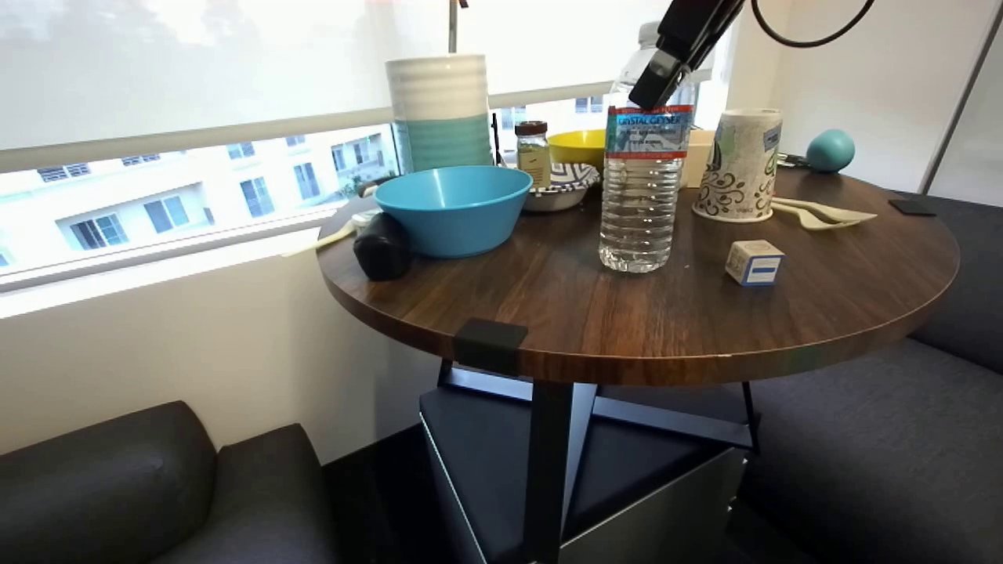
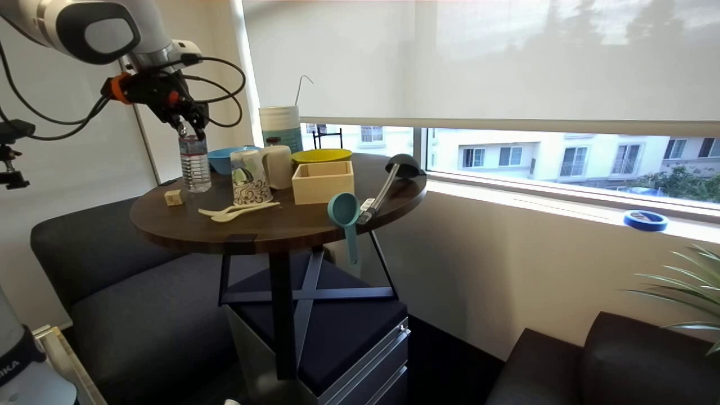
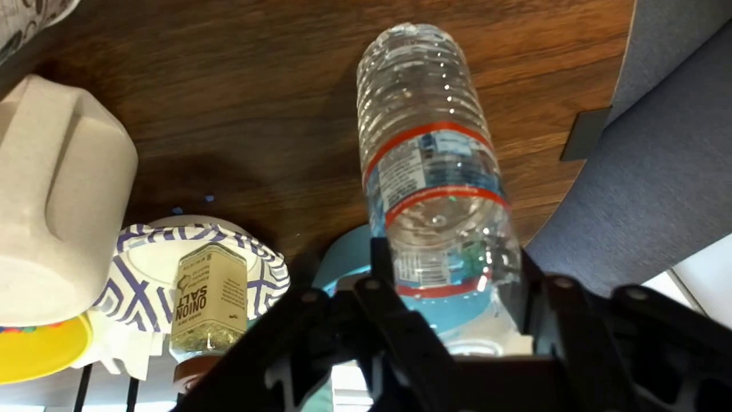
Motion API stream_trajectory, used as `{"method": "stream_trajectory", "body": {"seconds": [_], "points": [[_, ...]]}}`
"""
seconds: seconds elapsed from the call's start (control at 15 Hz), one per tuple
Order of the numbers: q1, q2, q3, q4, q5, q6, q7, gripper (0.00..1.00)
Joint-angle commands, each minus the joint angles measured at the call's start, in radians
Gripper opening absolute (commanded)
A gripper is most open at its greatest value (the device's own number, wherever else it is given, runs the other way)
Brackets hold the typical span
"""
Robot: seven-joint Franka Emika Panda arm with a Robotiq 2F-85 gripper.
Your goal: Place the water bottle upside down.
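Wrist view: the gripper (image 3: pixel 455 258) clasps the bottle (image 3: pixel 433 166) high up; inverted, it could topple on its narrow cap (image 1: pixel 649 33) or, swung wide, strike the mug (image 3: pixel 91 194) at left.

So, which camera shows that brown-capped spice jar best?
The wrist view: the jar is large there, with ONION SALT readable. In an exterior view, its label is too small to read. In an exterior view, the pale mug hides most of it, leaving mainly the brown cap.
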Motion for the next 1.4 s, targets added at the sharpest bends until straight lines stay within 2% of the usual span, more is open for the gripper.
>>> {"method": "stream_trajectory", "body": {"seconds": [0.0, 0.33, 0.53, 0.8, 1.07, 1.27, 1.33], "points": [[0.039, -0.001, -0.065, -0.032, 0.104, 0.041, -0.087, 0.23], [0.118, -0.017, -0.195, -0.081, 0.348, 0.073, -0.242, 0.22], [0.1, -0.011, -0.202, -0.092, 0.472, 0.067, -0.263, 0.22], [0.006, 0.013, -0.115, -0.105, 0.518, 0.092, -0.174, 0.22], [-0.09, 0.024, -0.004, -0.106, 0.467, 0.122, 0.007, 0.22], [-0.135, 0.018, 0.051, -0.106, 0.443, 0.118, 0.102, 0.22], [-0.147, 0.016, 0.063, -0.108, 0.438, 0.117, 0.125, 0.28]]}}
